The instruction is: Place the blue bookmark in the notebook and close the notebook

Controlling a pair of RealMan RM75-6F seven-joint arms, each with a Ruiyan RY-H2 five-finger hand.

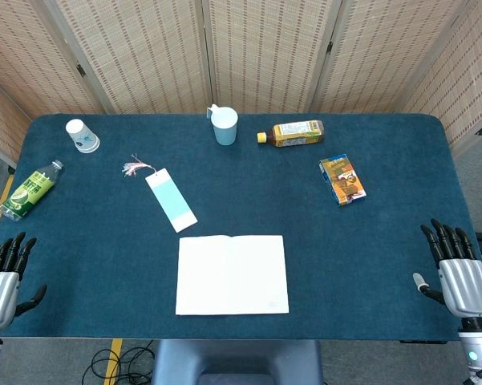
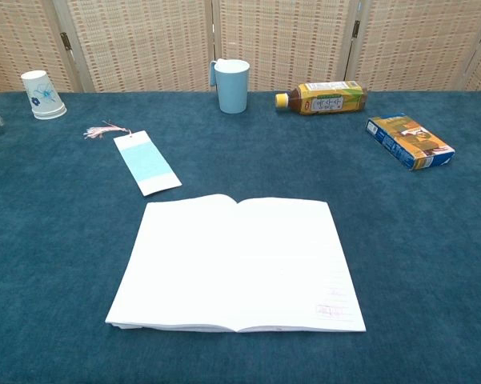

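Note:
A white notebook (image 1: 232, 274) (image 2: 238, 262) lies open and flat at the front middle of the blue table. The blue bookmark (image 1: 171, 200) (image 2: 146, 162), with a pink tassel at its far end, lies slanted on the cloth just beyond the notebook's left corner, apart from it. My left hand (image 1: 3, 277) hovers over the table's front left edge with fingers spread and nothing in it. My right hand (image 1: 459, 269) hovers over the front right edge, also spread and holding nothing. Neither hand shows in the chest view.
A light blue mug (image 1: 224, 125) (image 2: 232, 85) and a lying tea bottle (image 1: 291, 133) (image 2: 322, 98) sit at the back. An orange-blue box (image 1: 342, 180) (image 2: 409, 142) lies right. A paper cup (image 1: 82, 135) (image 2: 42, 94) and a green bottle (image 1: 30, 189) are at the left.

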